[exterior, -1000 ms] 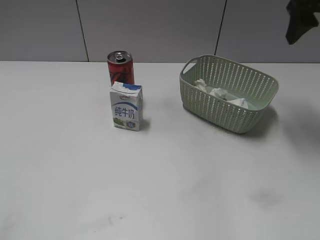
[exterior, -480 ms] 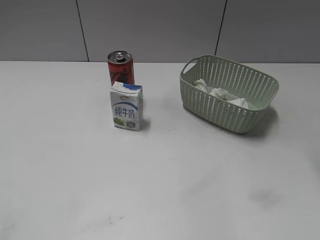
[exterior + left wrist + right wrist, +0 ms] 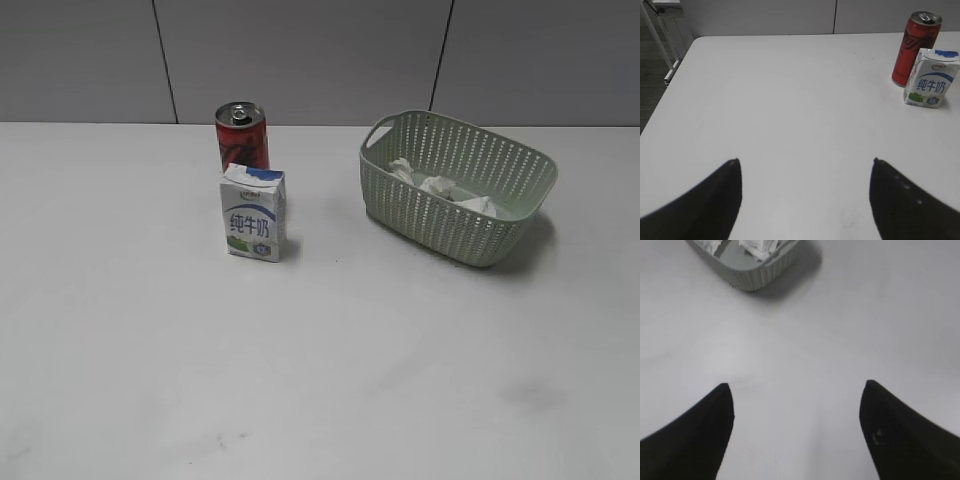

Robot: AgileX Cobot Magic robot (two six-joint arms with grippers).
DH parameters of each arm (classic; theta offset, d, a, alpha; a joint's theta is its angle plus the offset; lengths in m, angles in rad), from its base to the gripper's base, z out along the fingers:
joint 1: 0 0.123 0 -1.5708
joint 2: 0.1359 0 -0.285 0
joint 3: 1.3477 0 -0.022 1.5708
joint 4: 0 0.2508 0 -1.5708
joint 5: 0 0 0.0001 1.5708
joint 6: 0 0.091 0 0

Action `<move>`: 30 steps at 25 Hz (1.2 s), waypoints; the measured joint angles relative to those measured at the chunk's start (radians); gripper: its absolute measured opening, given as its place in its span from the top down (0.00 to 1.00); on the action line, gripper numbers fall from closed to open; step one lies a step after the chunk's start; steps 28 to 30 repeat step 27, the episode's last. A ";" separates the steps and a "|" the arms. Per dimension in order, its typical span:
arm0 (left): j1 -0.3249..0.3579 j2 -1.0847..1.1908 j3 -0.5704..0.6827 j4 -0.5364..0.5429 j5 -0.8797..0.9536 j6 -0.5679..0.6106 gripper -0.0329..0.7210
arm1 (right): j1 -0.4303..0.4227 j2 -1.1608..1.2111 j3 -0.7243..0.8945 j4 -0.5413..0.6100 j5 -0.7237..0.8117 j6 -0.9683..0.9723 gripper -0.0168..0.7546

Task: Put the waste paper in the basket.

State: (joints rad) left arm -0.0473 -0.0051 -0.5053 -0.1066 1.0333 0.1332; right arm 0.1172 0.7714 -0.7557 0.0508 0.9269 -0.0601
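Observation:
The pale green basket [image 3: 470,215] stands at the back right of the white table. Crumpled white waste paper [image 3: 438,186] lies inside it. The basket's corner [image 3: 747,277] and some of the paper [image 3: 759,247] also show at the top of the right wrist view. My right gripper [image 3: 796,385] is open and empty above bare table, some way from the basket. My left gripper [image 3: 805,161] is open and empty above bare table at the left. Neither gripper shows in the exterior view.
A white-and-blue milk carton [image 3: 253,214] stands left of the basket, with a red drink can [image 3: 241,137] just behind it. Both show at the upper right of the left wrist view, carton [image 3: 931,79] and can [image 3: 914,42]. The table's left edge [image 3: 667,90] drops to the floor.
One second ago a dark part of the right arm showed at the top right of the exterior view. It has left the view. Basket, paper, carton and can have not moved.

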 joint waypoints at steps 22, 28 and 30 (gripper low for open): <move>0.000 0.000 0.000 0.000 0.000 0.000 0.18 | 0.000 -0.695 0.333 0.007 0.009 0.001 0.21; 0.000 0.000 0.000 0.000 -0.001 0.000 0.18 | 0.000 -0.773 0.334 0.007 0.013 0.001 0.21; 0.000 0.000 0.000 0.000 -0.001 0.000 0.18 | 0.000 -0.773 0.334 0.007 0.013 0.001 0.21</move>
